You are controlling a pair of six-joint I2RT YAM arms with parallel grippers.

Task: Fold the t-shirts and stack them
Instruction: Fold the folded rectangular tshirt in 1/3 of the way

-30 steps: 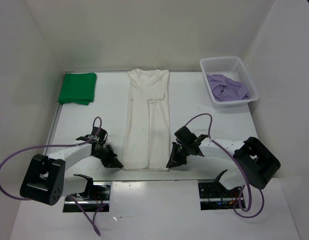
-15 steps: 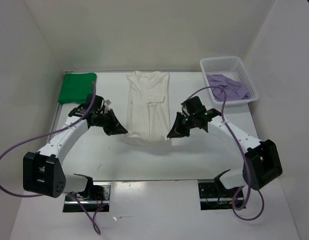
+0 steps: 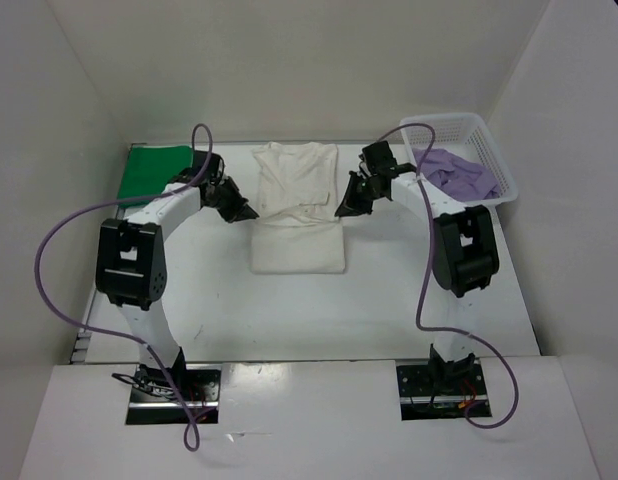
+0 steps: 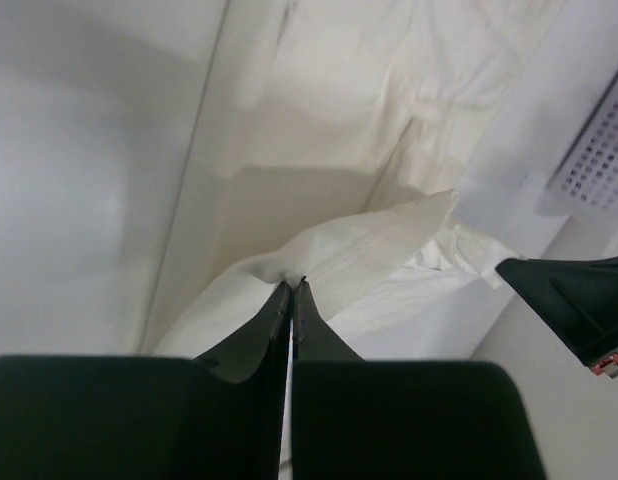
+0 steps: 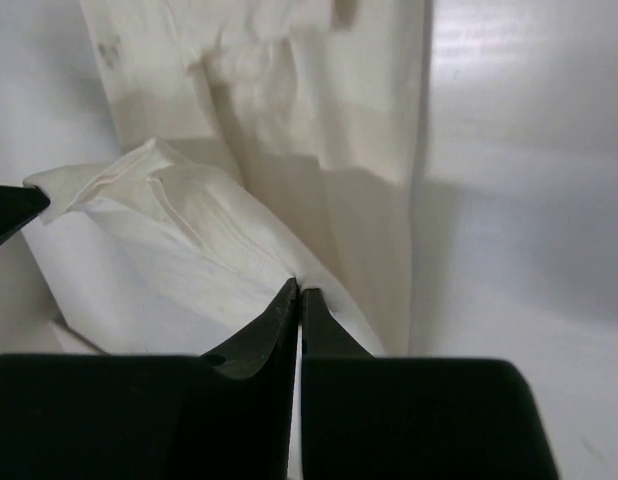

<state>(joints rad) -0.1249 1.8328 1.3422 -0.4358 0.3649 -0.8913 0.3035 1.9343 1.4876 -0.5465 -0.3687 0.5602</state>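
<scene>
Two pinch grips on the cream-white soft cloth t-shirt (image 3: pixel 299 245), doubled over near the bench's far edge: left gripper (image 3: pixel 243 212) clamps its left side, right gripper (image 3: pixel 346 208) its right; bright green folded cloth t-shirt (image 3: pixel 154 173) far-left corner; crumpled lavender cloth t-shirt (image 3: pixel 457 172) in white plastic mesh basket (image 3: pixel 441 122), far-right corner.

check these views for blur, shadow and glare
top external: even and sharp, though the white t-shirt barely stands out from the table. left wrist: soft overall, left gripper a black silhouette, grey shadow under the lifted cloth. right wrist: right gripper likewise dark, shadow band across the shirt, mild sheen on the table at right.
</scene>
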